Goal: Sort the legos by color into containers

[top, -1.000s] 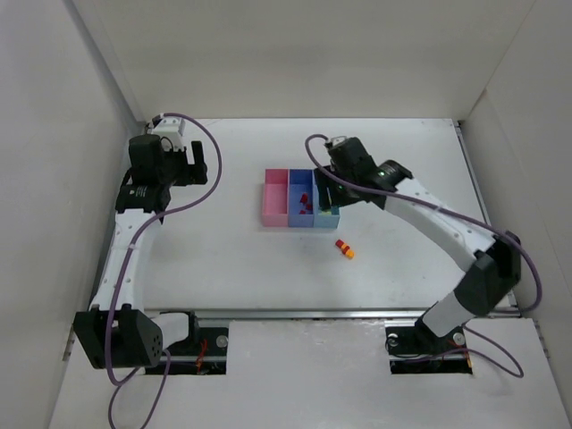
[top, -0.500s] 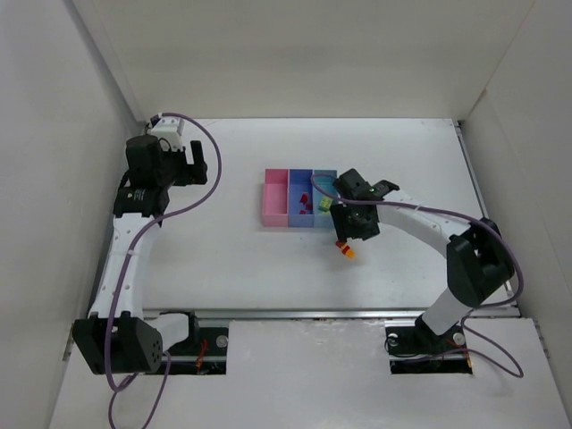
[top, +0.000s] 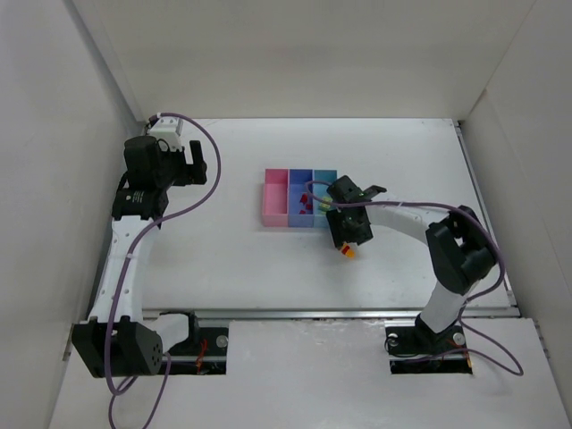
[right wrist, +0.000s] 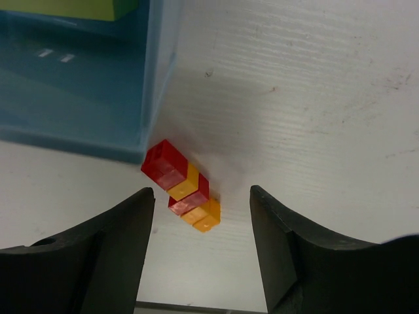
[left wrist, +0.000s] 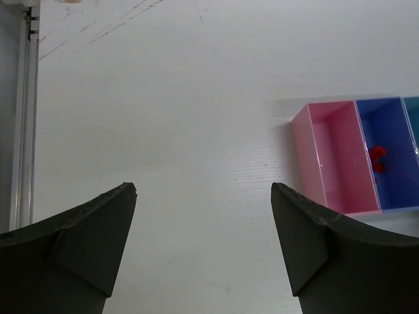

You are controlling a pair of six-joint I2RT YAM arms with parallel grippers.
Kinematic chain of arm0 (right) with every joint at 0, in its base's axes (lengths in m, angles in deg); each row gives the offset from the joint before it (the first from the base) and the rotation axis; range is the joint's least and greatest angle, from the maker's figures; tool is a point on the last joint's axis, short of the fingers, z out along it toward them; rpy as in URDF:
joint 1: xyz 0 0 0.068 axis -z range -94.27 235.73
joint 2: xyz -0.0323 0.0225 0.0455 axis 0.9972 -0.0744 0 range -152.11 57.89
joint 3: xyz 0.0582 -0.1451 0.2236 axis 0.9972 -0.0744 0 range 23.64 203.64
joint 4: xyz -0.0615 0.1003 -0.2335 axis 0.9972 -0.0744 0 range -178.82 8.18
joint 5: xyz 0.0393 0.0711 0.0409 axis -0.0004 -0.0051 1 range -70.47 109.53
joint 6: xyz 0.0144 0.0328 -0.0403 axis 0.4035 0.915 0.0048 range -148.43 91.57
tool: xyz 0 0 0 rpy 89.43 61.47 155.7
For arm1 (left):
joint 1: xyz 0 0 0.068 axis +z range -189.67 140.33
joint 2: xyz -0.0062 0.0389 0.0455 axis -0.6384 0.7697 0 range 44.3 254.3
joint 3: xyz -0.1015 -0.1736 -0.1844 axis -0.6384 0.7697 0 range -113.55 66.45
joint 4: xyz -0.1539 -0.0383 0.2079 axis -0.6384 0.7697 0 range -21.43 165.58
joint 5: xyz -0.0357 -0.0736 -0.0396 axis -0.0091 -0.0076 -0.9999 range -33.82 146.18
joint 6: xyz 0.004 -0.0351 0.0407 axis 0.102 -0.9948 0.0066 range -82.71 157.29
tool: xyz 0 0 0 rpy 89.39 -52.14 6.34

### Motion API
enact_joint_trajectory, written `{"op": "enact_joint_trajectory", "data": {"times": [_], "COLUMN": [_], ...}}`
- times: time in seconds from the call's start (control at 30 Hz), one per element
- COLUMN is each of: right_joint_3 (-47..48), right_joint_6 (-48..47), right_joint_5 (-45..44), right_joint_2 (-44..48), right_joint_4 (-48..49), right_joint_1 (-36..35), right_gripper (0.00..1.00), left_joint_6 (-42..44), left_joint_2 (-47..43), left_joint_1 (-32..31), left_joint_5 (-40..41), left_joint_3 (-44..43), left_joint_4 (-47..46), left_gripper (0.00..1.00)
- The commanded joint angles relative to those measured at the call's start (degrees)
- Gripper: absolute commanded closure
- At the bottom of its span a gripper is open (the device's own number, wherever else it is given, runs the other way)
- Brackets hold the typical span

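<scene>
A joined clump of red and orange-yellow legos lies on the white table just in front of the light blue bin; it also shows in the top view. My right gripper is open, its jaws on either side of the clump, not touching. A yellow-green lego sits in the light blue bin. Red legos lie in the medium blue bin. The pink bin holds nothing. My left gripper is open and empty, far left of the bins.
The three bins stand in a row mid-table. White walls enclose the table on the left, back and right. A metal rail runs along the near edge. The right arm's cable loops near the bins.
My right gripper has moved from over the light blue bin down and toward the near side, and now hangs over the red and orange-yellow clump. The left arm has not moved.
</scene>
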Motion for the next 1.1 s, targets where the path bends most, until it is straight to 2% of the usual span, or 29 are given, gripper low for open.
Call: {"op": "enact_joint_trajectory", "data": {"times": [0.0, 0.1, 0.47, 0.63, 0.7, 0.73, 0.83, 0.93, 1.07], "right_joint_3": [2.1, 2.1, 1.0, 0.5, 0.5, 0.5, -0.1, -0.7, -3.3], "right_joint_6": [-1.1, -1.6, -1.6, -1.6, -2.1, -2.1, -2.1, -1.0, -0.3], "right_joint_5": [0.4, 0.4, 1.4, 2.7, 3.4, 3.4, 3.4, 3.4, 5.8], "right_joint_2": [-1.2, -1.8, -2.3, -1.6, -0.3, -0.3, 1.1, 3.9, 7.5], "right_joint_4": [2.9, 4.1, 5.2, 5.7, 5.7, 5.7, 5.1, 4.6, 5.9], "right_joint_1": [-0.7, -0.7, -0.7, -0.7, -0.7, -0.7, -0.7, -0.7, -1.2], "right_gripper": [0.35, 0.38, 0.59, 0.74, 0.72, 0.60, 0.41, 0.36, 0.36], "left_joint_6": [-0.2, -0.2, -0.2, -0.2, -0.2, -0.2, -0.2, -0.2, -0.2], "left_joint_2": [-1.7, -1.7, -1.7, -1.7, -1.7, -1.7, -1.7, -1.7, -1.7], "left_joint_1": [0.4, 0.4, 0.4, 0.4, 0.4, 0.4, 0.4, 0.4, 0.4], "left_joint_5": [-0.6, -0.1, -0.1, -0.1, -0.1, -0.1, -0.1, -0.1, -0.6], "left_joint_3": [-1.0, -1.0, -1.0, -1.0, -1.0, -1.0, -1.0, -1.0, -0.5], "left_joint_4": [-1.8, -1.8, -1.8, -1.8, -1.8, -1.8, -1.8, -1.8, -1.8], "left_gripper": [0.18, 0.18, 0.18, 0.18, 0.18, 0.18, 0.18, 0.18, 0.18]}}
